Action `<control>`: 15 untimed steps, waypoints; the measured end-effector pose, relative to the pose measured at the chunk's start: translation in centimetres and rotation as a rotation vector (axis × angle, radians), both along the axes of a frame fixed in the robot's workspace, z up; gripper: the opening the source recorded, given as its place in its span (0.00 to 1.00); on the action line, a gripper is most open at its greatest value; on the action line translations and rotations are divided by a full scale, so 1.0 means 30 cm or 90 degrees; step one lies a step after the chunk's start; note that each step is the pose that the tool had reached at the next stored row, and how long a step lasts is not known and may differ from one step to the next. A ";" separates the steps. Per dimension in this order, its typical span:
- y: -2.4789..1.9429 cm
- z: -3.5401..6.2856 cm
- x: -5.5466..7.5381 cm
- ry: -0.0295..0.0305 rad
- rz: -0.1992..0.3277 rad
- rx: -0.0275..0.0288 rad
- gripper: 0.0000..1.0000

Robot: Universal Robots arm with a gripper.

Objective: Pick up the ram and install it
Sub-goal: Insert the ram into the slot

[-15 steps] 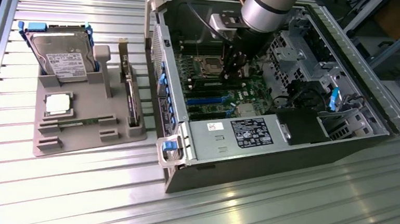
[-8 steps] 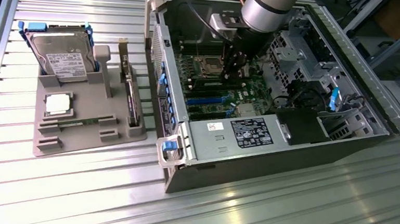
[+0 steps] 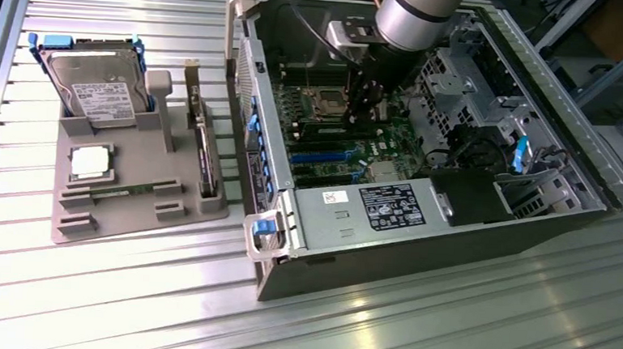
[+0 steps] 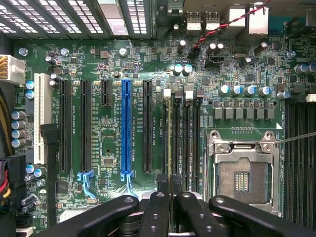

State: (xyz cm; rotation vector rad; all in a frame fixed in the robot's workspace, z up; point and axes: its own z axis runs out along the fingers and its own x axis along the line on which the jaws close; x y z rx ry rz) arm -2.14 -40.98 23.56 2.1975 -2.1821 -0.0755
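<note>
Seen edge-on, the ram (image 4: 169, 138) is a thin green strip standing between my gripper's (image 4: 169, 181) black fingers (image 4: 162, 185), which are shut on it. It lines up with one of the black memory slots (image 4: 182, 133) beside the open processor socket (image 4: 242, 175), with white slot clips (image 4: 167, 92) at the far end. Whether its lower edge sits in the slot I cannot tell. In the exterior view my gripper (image 3: 361, 104) reaches straight down into the open computer case (image 3: 285, 246), over the motherboard (image 3: 341, 144) just beside the socket (image 3: 318, 100).
A grey tray (image 3: 124, 220) at the exterior view's left holds a hard drive (image 3: 100, 88), a silver processor chip (image 3: 91, 163), an expansion card (image 3: 205, 144) and a slim green stick (image 3: 126, 189). Case walls, a drive cage (image 3: 480, 79) and the power supply (image 3: 386, 207) crowd the motherboard.
</note>
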 end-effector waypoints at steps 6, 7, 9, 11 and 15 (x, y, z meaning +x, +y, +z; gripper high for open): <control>0.000 -0.006 0.000 0.0000 0.000 0.0000 0.12; 0.000 -0.006 0.000 0.0000 0.000 0.0001 0.13; 0.000 -0.006 0.000 0.0000 0.000 -0.0002 0.20; 0.000 0.010 -0.001 -0.0004 0.000 -0.0012 0.20; 0.001 0.077 -0.003 -0.0016 0.000 -0.0024 0.12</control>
